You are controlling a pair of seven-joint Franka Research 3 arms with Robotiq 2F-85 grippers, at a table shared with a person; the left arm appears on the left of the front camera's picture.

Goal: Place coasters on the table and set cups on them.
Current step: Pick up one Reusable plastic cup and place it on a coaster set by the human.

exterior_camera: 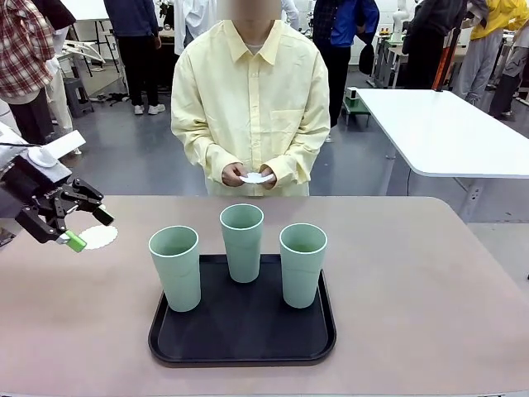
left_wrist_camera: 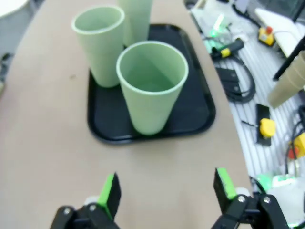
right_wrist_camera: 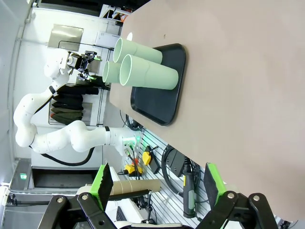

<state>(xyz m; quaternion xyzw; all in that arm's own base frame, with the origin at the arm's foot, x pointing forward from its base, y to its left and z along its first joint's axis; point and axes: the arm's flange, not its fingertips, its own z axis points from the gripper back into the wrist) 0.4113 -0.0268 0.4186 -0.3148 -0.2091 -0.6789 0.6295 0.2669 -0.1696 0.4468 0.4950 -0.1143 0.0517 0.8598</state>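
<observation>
Cups (exterior_camera: 241, 240) stood upright on black tray (exterior_camera: 248, 351), mid table (exterior_camera: 430, 281). One coaster (exterior_camera: 101, 240) laid flat at table's left, beside left gripper (exterior_camera: 91, 229): fingers spread, nothing held. Right gripper (right_wrist_camera: 157, 180): fingers spread, empty. White paper (exterior_camera: 256, 178) held in person's hands (exterior_camera: 234, 174).

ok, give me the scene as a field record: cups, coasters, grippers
cups: three, upright on the black tray
table coaster: flat on the table, left of the tray
held coaster: in the person's hands
left gripper: open, empty, by the table coaster
right gripper: open, empty
cups on coasters: none yet
</observation>
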